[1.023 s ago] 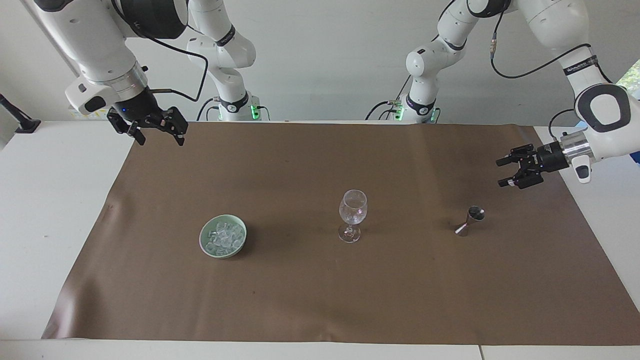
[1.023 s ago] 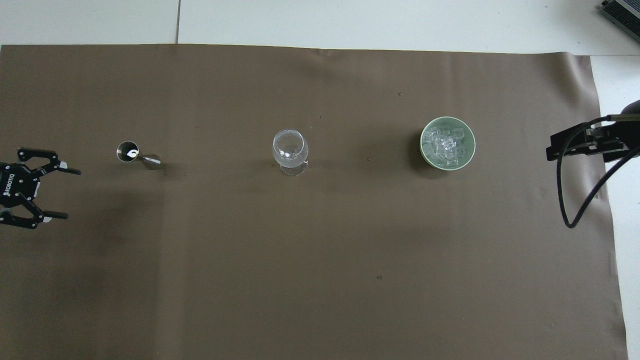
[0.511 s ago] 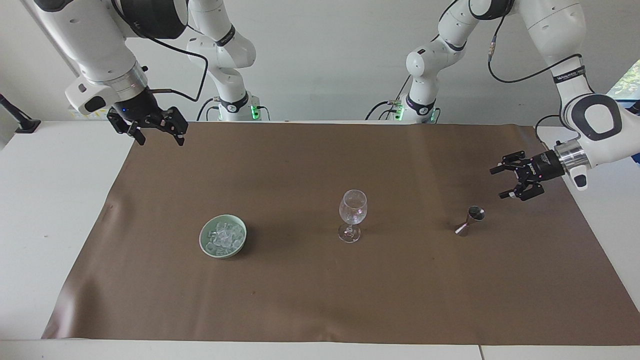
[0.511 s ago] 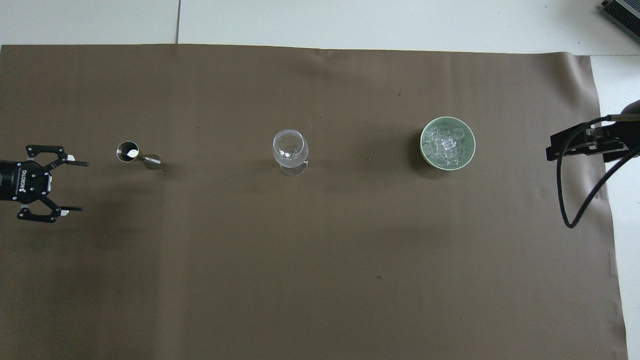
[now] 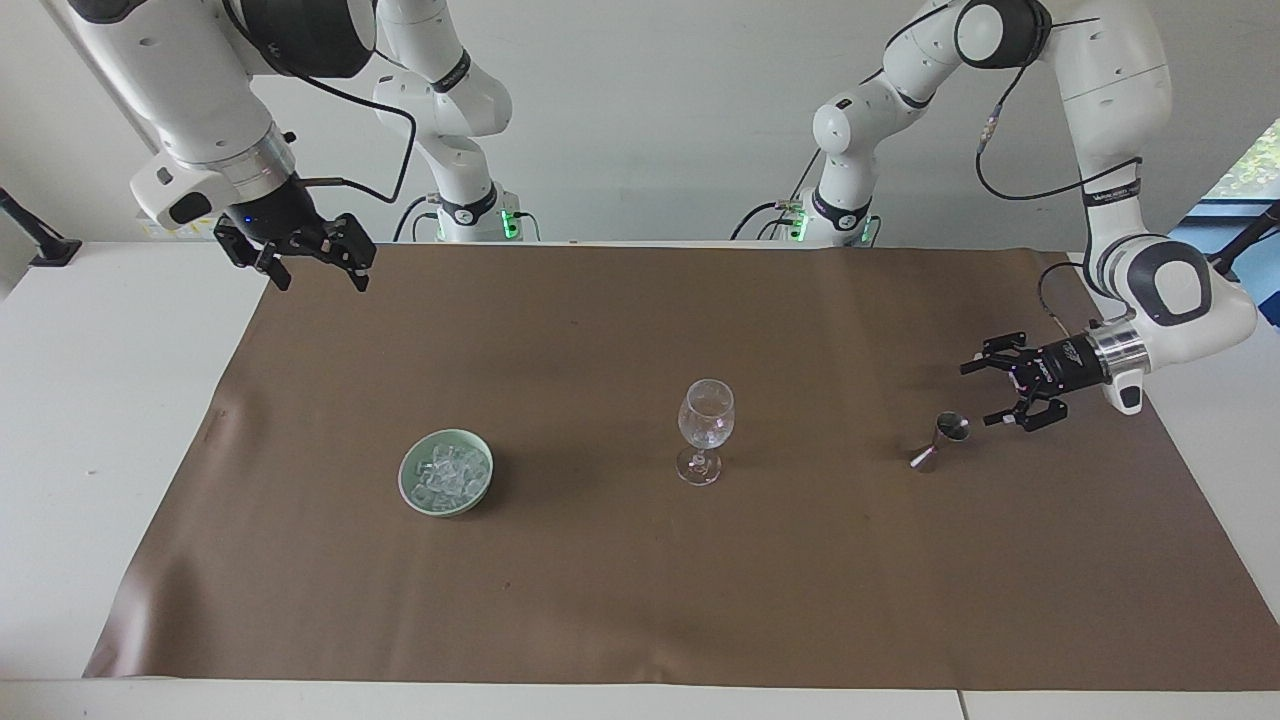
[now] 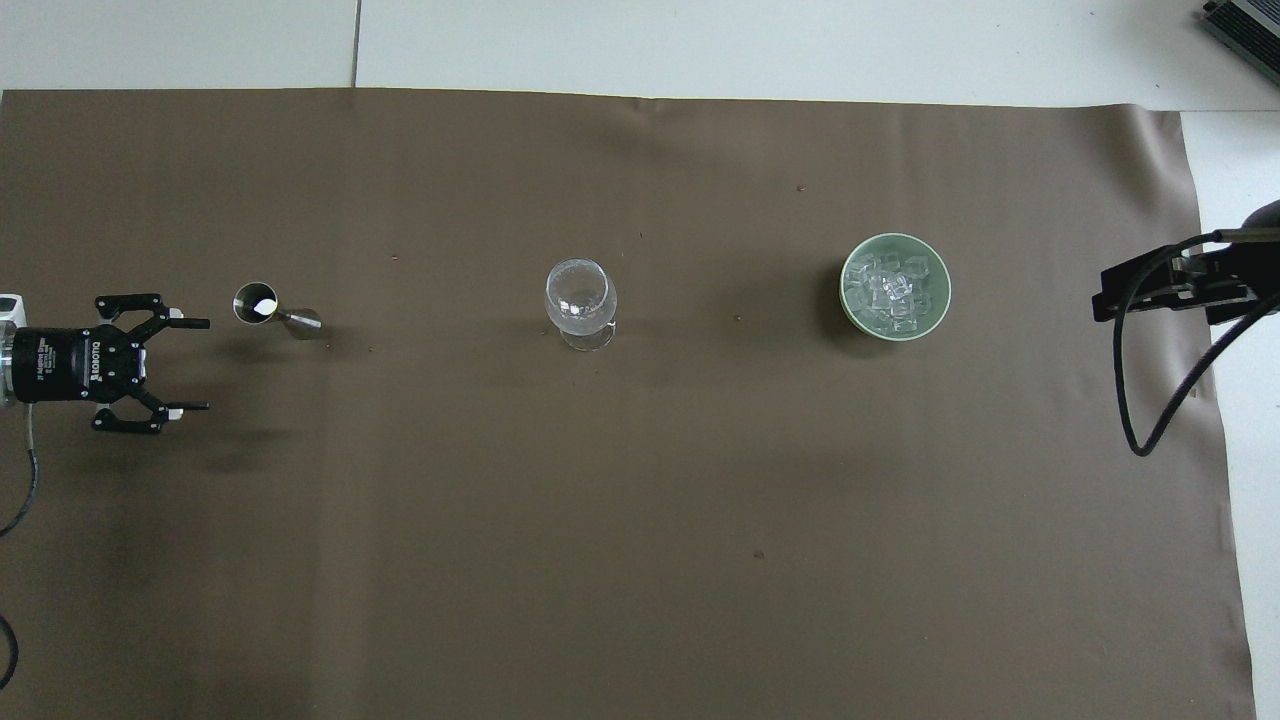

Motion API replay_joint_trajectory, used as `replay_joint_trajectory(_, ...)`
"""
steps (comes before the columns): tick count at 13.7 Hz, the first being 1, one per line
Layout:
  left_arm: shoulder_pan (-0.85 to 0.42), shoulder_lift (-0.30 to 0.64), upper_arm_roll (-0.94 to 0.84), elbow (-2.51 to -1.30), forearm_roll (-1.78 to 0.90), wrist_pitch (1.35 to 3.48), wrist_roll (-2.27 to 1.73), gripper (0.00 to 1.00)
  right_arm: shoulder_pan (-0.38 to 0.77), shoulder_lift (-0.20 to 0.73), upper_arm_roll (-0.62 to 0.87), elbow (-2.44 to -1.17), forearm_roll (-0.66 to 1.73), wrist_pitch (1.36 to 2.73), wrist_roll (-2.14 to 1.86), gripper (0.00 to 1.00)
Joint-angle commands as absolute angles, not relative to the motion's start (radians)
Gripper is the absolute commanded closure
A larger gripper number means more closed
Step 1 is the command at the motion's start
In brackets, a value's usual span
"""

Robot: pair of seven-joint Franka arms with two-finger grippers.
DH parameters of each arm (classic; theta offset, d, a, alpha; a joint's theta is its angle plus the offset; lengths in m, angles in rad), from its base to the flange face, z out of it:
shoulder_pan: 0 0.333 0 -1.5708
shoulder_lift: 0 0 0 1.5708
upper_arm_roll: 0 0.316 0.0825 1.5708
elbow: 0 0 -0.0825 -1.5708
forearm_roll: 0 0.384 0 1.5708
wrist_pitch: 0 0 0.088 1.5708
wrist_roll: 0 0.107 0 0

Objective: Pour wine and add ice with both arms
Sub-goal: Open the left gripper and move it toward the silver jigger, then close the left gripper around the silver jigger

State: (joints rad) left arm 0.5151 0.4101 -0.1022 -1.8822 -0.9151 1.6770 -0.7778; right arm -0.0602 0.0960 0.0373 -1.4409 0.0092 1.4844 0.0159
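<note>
A clear wine glass (image 5: 705, 428) (image 6: 580, 298) stands upright mid-mat. A small steel jigger (image 5: 940, 441) (image 6: 274, 310) stands toward the left arm's end. A pale green bowl (image 5: 403, 480) (image 6: 844, 288) toward the right arm's end holds the ice (image 5: 447, 472) (image 6: 893, 288). My left gripper (image 5: 978, 396) (image 6: 205, 364) is open and empty, pointing sideways, low over the mat just beside the jigger and not touching it. My right gripper (image 5: 322, 280) (image 6: 1150, 288) is open and empty, waiting high over the mat's corner at the right arm's end.
A brown mat (image 5: 600, 600) (image 6: 600, 520) covers most of the white table (image 5: 100, 420). A black cable (image 6: 1150, 400) hangs from the right arm over the mat's edge.
My left gripper has come down and moved in toward the jigger, staying open. The right arm, glass, jigger and bowl have not moved.
</note>
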Motion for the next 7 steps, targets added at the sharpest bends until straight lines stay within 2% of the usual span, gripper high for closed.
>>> replay_joint_trajectory(1, 0.517, 0.428, -0.110, -1.907, -1.001, 1.724, -0.810, 0.00, -0.060, 0.081, 0.028, -1.463, 0.029, 1.500, -0.002, 0.00)
replay_joint_trajectory(7, 0.466, 0.451, -0.113, -1.948, -1.144, 1.833, -0.811, 0.00, -0.060, 0.081, 0.028, -1.463, 0.029, 1.500, -0.002, 0.00)
